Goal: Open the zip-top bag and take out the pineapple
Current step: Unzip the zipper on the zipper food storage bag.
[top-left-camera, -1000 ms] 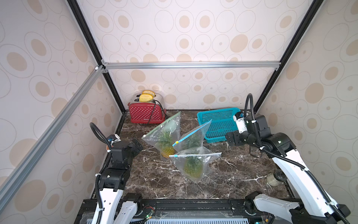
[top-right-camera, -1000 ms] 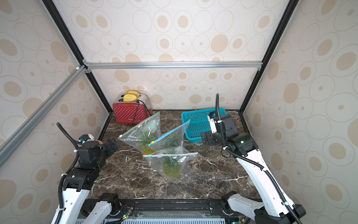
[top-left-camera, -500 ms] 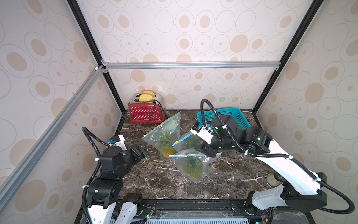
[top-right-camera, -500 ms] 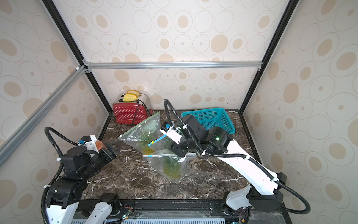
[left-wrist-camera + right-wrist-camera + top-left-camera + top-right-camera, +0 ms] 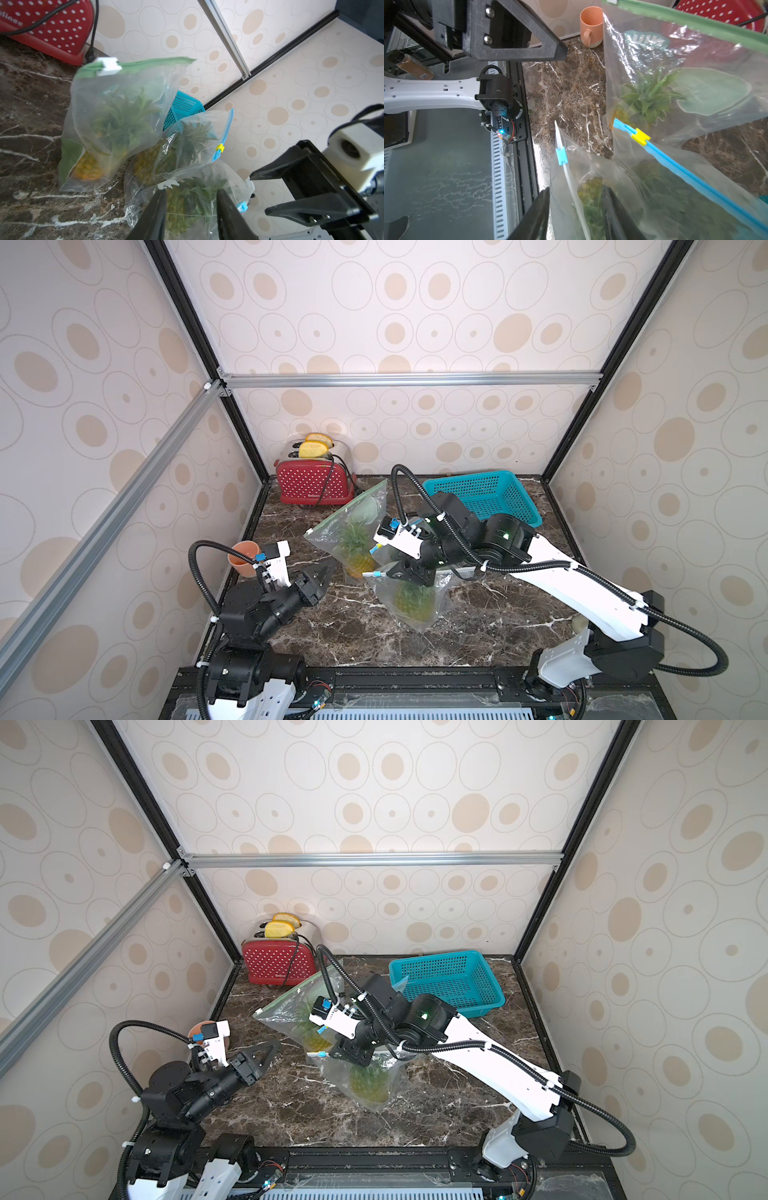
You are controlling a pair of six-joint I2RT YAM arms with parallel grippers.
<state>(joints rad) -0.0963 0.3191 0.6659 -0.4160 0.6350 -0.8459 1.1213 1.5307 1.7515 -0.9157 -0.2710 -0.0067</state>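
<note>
Two grippers stand part-open: the right gripper [image 5: 576, 188] straddles the white strip [image 5: 558, 137] of the clear zip-top bag [image 5: 386, 593], with the yellow-green pineapple [image 5: 415, 602] below its fingers; the left gripper [image 5: 192, 192] holds nothing. This looks like the grasping step; next, pinch the strip.

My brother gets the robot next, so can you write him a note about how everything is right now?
Left tool: open, empty, just short of the bags.
Right tool: open, jaws either side of the top edge of the front bag, not clamped.
Things: all on the table. Front bag's slider sits near one end, zip looks shut. Behind it: green-zip bag, blue-zip bag, also full.
Done: nothing opened.
To do: grip bag, slide zip open, take out pineapple.
</note>
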